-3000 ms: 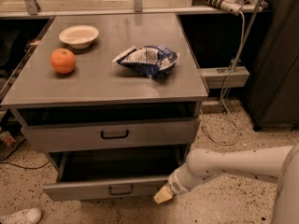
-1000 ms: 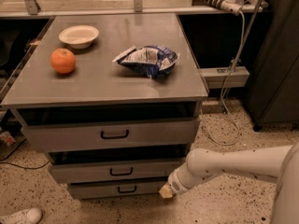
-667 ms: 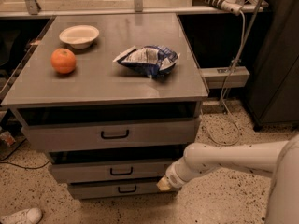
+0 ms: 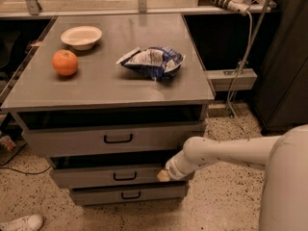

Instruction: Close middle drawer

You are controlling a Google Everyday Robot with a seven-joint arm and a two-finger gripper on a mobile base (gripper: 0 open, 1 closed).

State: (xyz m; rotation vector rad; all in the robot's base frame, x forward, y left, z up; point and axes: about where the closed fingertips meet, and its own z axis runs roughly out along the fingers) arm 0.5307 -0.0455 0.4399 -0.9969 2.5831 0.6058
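Observation:
The middle drawer [image 4: 96,176] is a wide grey drawer with a low flat front and a small black loop handle [image 4: 124,176]. It is pushed in almost flush with the cabinet, with a narrow dark gap above it. My gripper [image 4: 163,175] is at the right end of the drawer's front, touching it. The white arm [image 4: 226,153] reaches in from the right.
The top drawer [image 4: 110,137] sits above and the lowest drawer [image 4: 130,194] below. On the cabinet top [image 4: 106,81] lie an orange [image 4: 65,62], a white bowl [image 4: 82,36] and a blue chip bag [image 4: 153,60]. A shoe [image 4: 21,223] lies on the floor at lower left. Cables hang at the right.
The middle drawer, pulled far out three seconds ago, has been pushed in. My gripper has moved left and inward with the drawer front.

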